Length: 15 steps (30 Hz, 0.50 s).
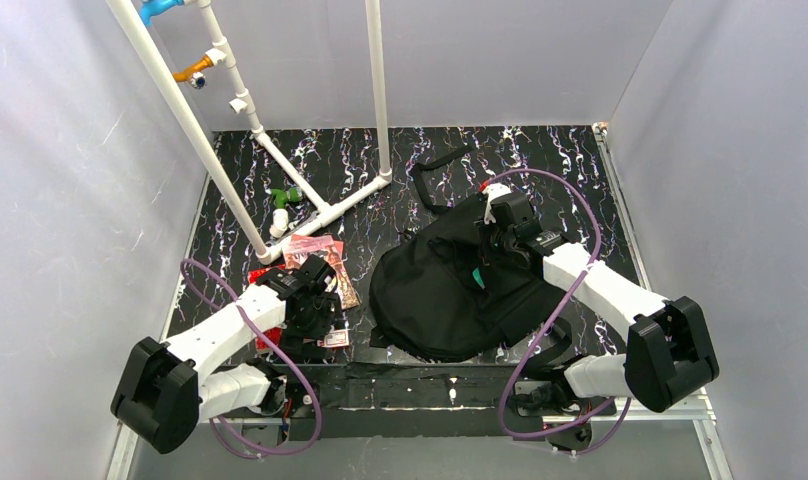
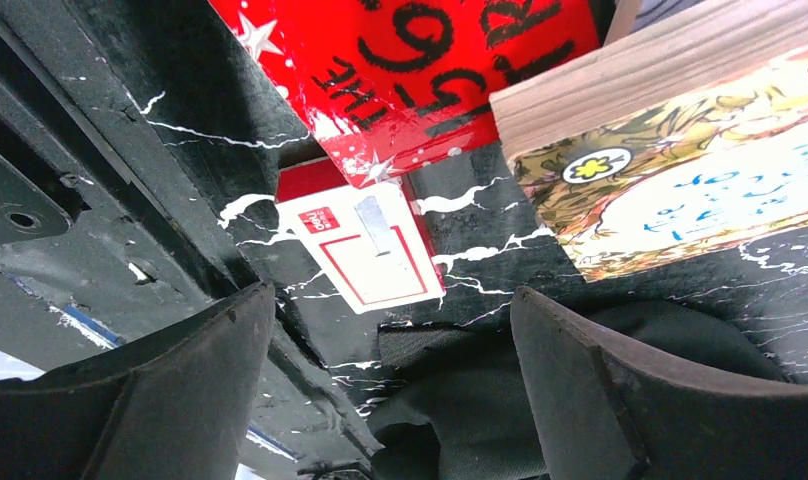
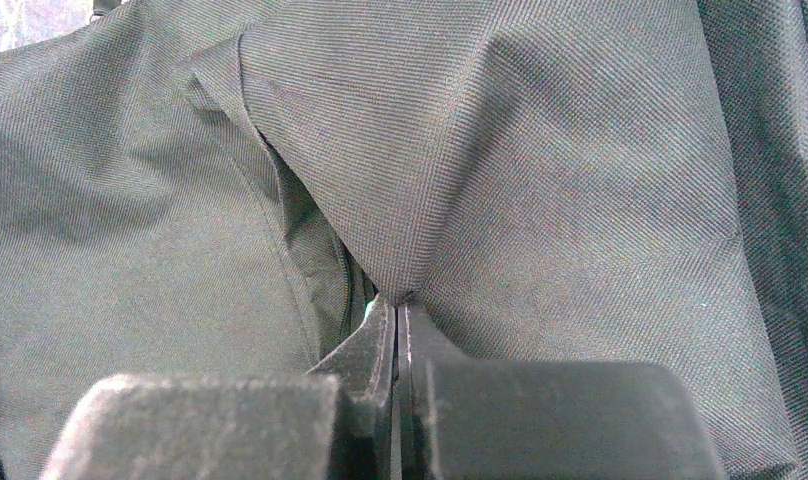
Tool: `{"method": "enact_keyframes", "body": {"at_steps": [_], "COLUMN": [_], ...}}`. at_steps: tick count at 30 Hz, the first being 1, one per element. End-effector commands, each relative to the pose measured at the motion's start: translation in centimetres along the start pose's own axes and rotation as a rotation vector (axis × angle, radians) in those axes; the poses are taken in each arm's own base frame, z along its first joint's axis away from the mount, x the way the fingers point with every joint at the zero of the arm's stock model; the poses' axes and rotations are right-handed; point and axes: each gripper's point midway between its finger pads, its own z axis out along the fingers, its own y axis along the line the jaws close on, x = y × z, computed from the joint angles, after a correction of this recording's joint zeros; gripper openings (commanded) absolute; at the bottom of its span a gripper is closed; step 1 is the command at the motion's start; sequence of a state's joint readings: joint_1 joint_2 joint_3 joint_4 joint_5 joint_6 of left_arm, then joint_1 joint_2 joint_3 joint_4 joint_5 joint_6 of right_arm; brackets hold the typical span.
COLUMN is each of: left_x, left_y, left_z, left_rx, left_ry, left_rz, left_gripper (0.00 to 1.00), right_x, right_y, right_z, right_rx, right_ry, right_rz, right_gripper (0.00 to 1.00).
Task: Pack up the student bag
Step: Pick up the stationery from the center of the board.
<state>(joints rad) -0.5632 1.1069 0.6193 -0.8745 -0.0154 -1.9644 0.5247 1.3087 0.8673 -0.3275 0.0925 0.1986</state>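
Note:
The student bag (image 1: pixel 435 295), a big black fabric backpack, lies in the middle of the table with a strap (image 1: pixel 435 165) trailing toward the back. My right gripper (image 1: pixel 487 262) sits on its upper right part. In the right wrist view the gripper (image 3: pixel 400 300) is shut on a raised fold of the bag (image 3: pixel 540 170), beside a zipper seam. My left gripper (image 1: pixel 320 312) hovers left of the bag. Its jaws (image 2: pixel 390 295) stand open with nothing held, above a corner of black fabric (image 2: pixel 470 400).
Left of the bag lie a red book (image 2: pixel 420 70), an illustrated book (image 2: pixel 680 170) and a white card with a red border (image 2: pixel 370 250). A white pipe frame (image 1: pixel 315 195) stands at the back left with small green and white items (image 1: pixel 283 205) beside it. Walls enclose the table.

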Motion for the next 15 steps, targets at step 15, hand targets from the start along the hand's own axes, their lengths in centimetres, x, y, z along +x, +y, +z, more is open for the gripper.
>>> {"method": "enact_keyframes", "body": {"at_steps": [15], "left_x": [-1.8], "left_y": [1.5], "left_z": [2.0], "left_rx": [-0.094], "left_ry": [-0.089], "left_rz": [-0.057], "left_gripper": [0.73], "right_x": [-1.6], "right_y": [1.0], "right_z": [-0.7], "right_rx": [-0.053], "right_ry": [-0.056], "right_rz": [0.001], "right_gripper": [0.01]}}
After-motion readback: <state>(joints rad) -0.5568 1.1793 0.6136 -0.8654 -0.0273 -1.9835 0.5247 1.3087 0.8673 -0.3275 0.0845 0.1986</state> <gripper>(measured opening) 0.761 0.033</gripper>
